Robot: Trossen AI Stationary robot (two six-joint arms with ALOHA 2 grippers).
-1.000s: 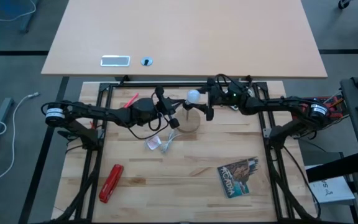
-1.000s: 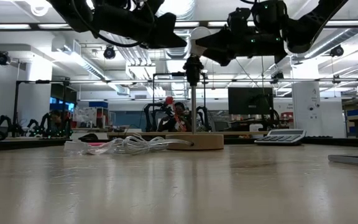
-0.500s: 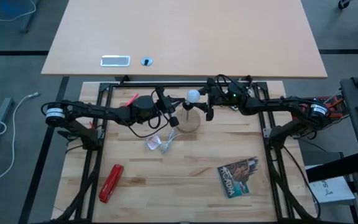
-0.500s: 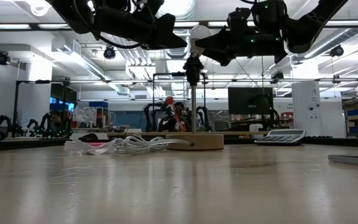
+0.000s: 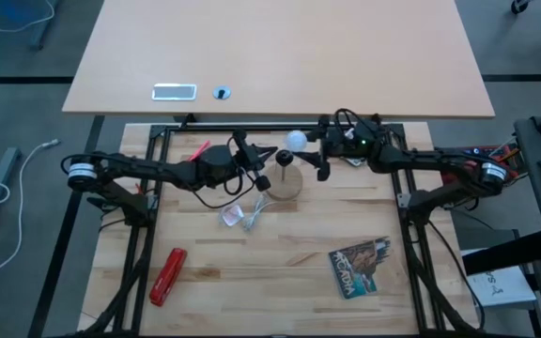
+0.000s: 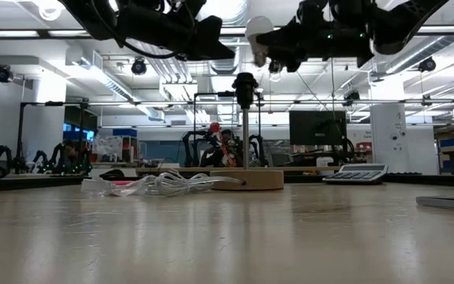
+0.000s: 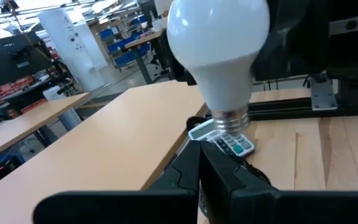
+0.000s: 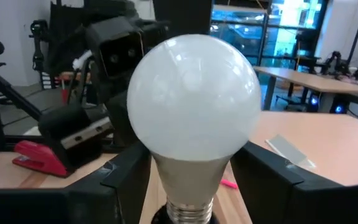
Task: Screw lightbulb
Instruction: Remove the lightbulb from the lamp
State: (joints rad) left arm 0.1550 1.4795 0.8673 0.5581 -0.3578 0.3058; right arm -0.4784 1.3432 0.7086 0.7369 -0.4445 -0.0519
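The lightbulb [image 5: 295, 141] has a plain white, glossy head and a ribbed silvery screw base. Just beside it, the socket [image 6: 245, 82] is black on a pale metal stem, standing on a light wooden disc [image 5: 287, 182]. Near the disc lies a see-through whitish wrapper [image 5: 240, 216]. Farther from the socket, a red stapler [image 5: 167, 275] rests on the pale, striped butcher-block table [image 5: 280, 272], and a booklet [image 5: 362, 266] shows a dark green and brown cover with white lettering. Both arms are black. The calculator [image 7: 222, 139] is grey with dark keys.
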